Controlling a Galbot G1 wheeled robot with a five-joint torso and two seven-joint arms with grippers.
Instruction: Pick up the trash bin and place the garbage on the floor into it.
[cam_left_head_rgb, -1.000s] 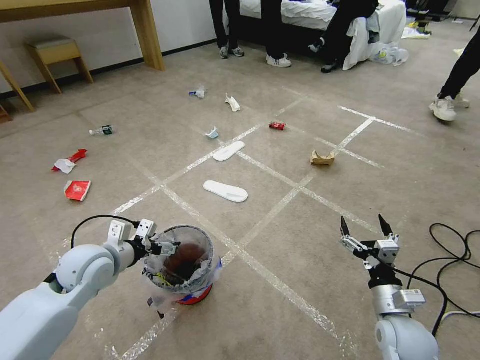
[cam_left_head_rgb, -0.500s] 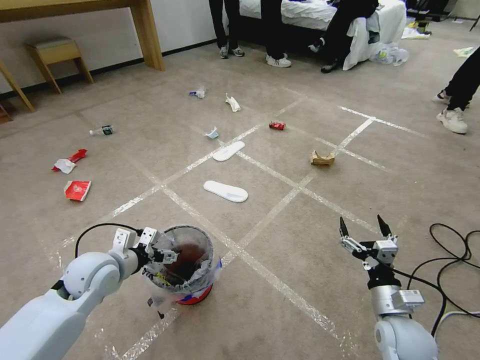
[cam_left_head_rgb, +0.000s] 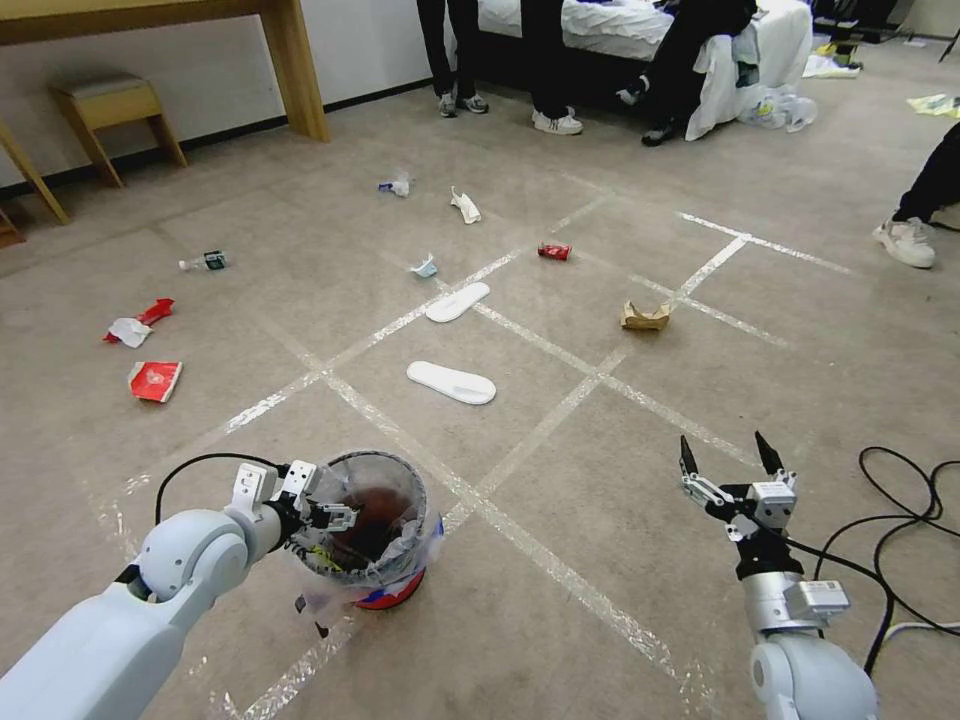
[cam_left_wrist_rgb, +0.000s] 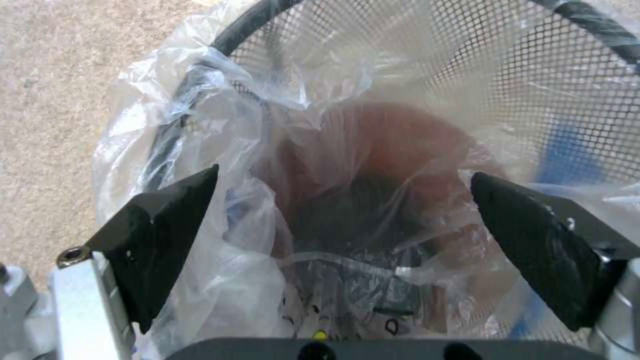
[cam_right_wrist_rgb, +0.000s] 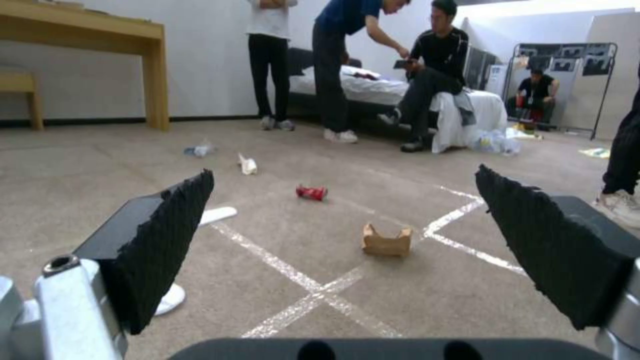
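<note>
The trash bin stands on the floor at the near left, a mesh bucket with a red base and a crinkly clear liner. My left gripper is at its near-left rim, open. In the left wrist view its fingers are spread wide over the liner and mesh. My right gripper hangs open above bare carpet at the near right. The garbage lies ahead: two white slippers, a brown paper bag, a red can, red packets, a bottle and tissues.
Black cables coil on the carpet beside my right arm. A wooden table leg and a stool stand at the far left, a bed with people around it at the back. A person's shoe is at the right edge.
My left gripper has slid a little lower and farther over the bin's rim. The right arm has not moved. The person at the right edge has shifted a little.
</note>
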